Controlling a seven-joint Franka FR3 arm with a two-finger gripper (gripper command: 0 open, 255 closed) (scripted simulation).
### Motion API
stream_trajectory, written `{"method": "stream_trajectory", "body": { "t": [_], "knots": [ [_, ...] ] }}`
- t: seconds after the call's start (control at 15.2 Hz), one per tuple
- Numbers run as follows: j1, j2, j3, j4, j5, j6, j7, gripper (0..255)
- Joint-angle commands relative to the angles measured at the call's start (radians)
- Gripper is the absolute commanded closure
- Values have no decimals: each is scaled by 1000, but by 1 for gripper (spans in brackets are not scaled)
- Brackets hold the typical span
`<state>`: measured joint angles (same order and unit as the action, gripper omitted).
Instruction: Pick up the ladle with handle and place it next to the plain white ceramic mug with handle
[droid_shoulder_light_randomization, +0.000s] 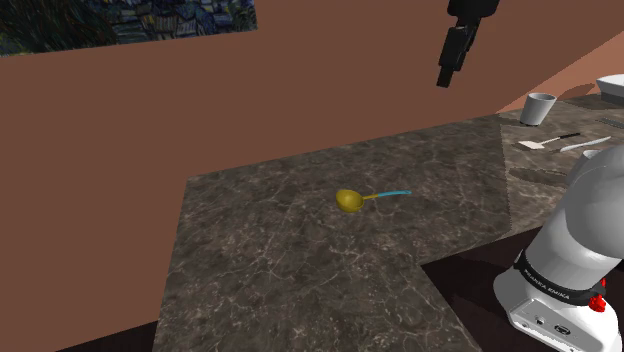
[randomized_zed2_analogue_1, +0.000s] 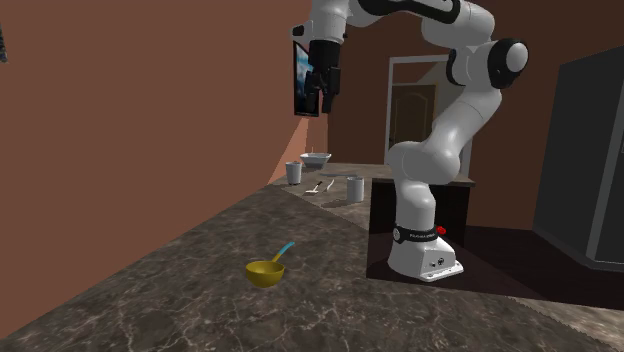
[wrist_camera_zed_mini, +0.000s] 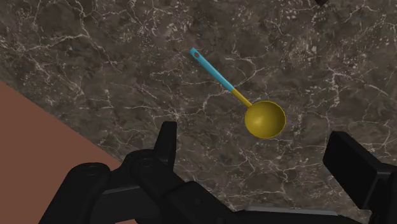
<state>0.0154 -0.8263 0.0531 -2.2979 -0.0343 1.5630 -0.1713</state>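
Observation:
The ladle has a yellow bowl and a blue handle and lies flat on the dark marble counter. I also see the ladle in the second exterior view and below the hand as the ladle in the wrist view. My black gripper hangs high over the counter, up and to the shoulder view's right of the ladle. The gripper points down, and the gripper is open, holding nothing. A white mug stands upright at the far right, near the brown wall; I cannot make out its handle.
Near the mug are a white bowl, white utensils and a second cup. The counter drops off at the stand's recess and along its left edge. A brown wall runs behind the counter.

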Motion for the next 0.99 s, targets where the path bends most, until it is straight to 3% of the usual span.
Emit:
{"method": "stream_trajectory", "body": {
  "t": [0.0,0.46,0.92],
  "knots": [
    [0,0,0,0,0,0,0,0],
    [71,32,-34,-214,-27,272,-168,0],
    [134,149,-71,-369,-57,569,-333,0]
  ]
}}
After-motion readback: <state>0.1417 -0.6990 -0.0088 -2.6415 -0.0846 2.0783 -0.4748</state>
